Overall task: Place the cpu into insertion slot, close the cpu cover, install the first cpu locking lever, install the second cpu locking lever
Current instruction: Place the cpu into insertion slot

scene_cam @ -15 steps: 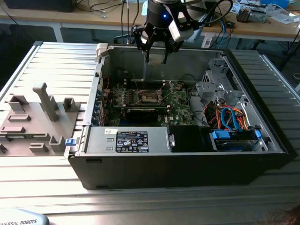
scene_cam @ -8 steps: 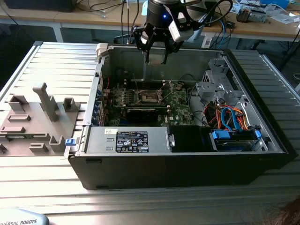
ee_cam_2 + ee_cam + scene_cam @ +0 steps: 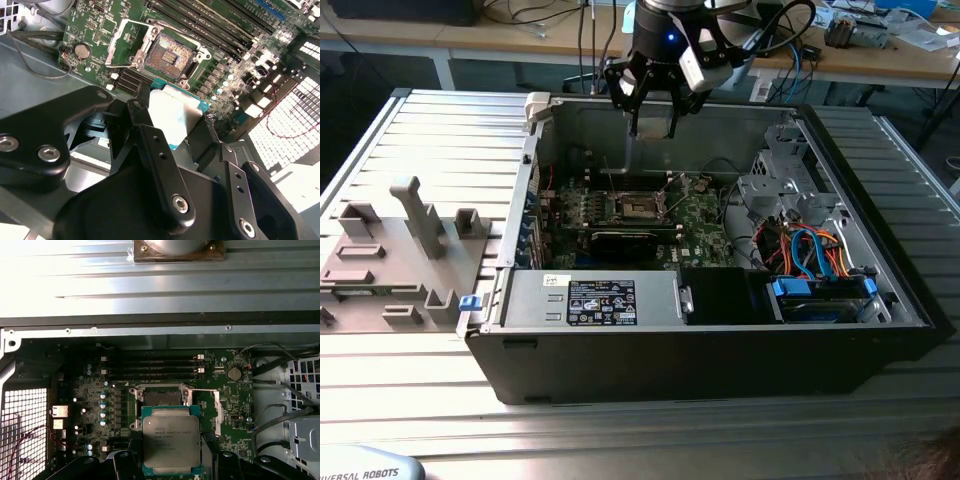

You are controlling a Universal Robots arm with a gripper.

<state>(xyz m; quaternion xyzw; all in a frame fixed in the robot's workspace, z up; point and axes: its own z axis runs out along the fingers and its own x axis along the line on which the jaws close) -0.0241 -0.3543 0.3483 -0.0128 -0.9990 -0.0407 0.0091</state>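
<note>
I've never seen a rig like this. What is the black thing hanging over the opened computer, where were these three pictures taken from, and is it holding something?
The black thing is the end of a robot arm: its gripper, a clamp with fingers. The exterior view comes from a camera standing off the arm. It shows an open computer case lying on a ribbed metal table, with a grey fixture on the exterior view's left. The two wrist views come from cameras riding on the arm, looking past the gripper into the case. The gripper is shut on the cpu, a flat silver chip, held over the green board. The slot, the square socket meant for the chip, is bare. Its cover, a thin metal frame, is swung open beside it.
</note>
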